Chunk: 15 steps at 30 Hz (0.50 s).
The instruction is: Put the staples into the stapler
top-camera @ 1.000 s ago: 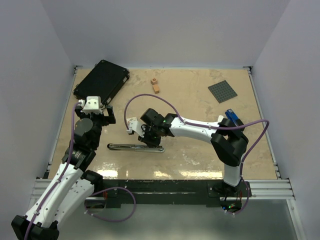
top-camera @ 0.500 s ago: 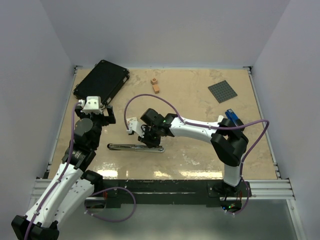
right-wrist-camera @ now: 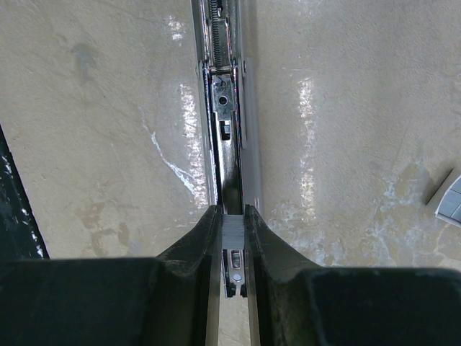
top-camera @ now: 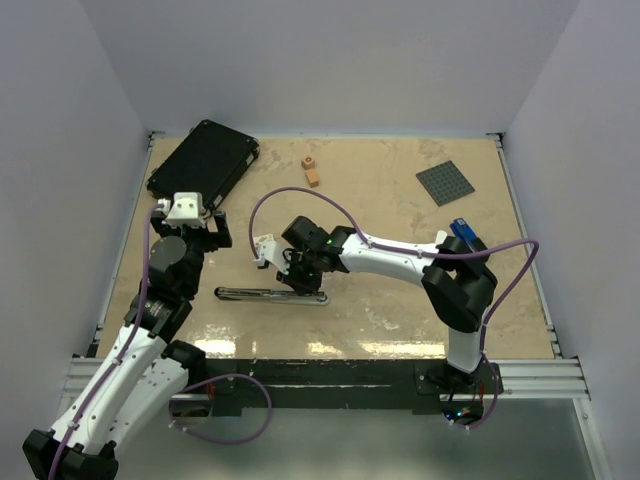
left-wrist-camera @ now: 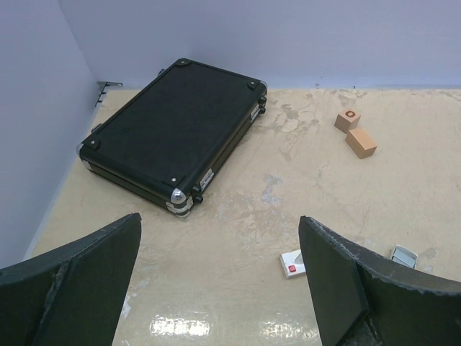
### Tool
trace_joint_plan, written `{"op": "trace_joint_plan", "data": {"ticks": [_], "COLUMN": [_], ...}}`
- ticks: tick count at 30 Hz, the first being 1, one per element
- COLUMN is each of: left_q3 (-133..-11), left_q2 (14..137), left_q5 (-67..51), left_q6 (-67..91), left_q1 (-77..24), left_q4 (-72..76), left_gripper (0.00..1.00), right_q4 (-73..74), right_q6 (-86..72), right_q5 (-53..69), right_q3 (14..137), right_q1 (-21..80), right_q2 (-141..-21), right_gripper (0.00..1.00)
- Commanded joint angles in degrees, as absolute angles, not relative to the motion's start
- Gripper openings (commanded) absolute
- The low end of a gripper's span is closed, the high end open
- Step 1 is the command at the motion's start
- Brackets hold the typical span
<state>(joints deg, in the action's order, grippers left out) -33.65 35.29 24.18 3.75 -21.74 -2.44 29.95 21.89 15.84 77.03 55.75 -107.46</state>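
Lined up for loading, the right gripper (right-wrist-camera: 232,212) pinches the staples (right-wrist-camera: 232,231) directly over the open channel of the stapler (right-wrist-camera: 229,108), which lies flat on the table's (top-camera: 400,200) near centre, while the left gripper (left-wrist-camera: 220,234) hangs wide open and empty near a black case (left-wrist-camera: 169,137).

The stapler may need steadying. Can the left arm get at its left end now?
Probably yes: the stapler's left end lies bare beside the left arm, the right pincer sits over its right end only, and the left pincer is open.
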Motion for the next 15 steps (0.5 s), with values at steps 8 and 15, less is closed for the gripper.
{"op": "trace_joint_plan", "data": {"ticks": [8,15], "left_q3": [-35.9,-35.9], "left_q2": [35.3,35.2], "left_q5": [23.5,23.6], "left_q6": [3.2,3.2], "left_q1": [-21.3,-21.2], "left_q4": [-1.4,-1.4], "left_gripper": [0.95,0.95], "right_q4": [30.4,30.1], "right_q6": [22.1,22.1], "right_q5": [15.2,14.9], "right_q3": [78.7,78.5], "right_q1": [55.5,55.4], "right_q2": [-107.4,-107.8], "right_gripper": [0.14,0.14]}}
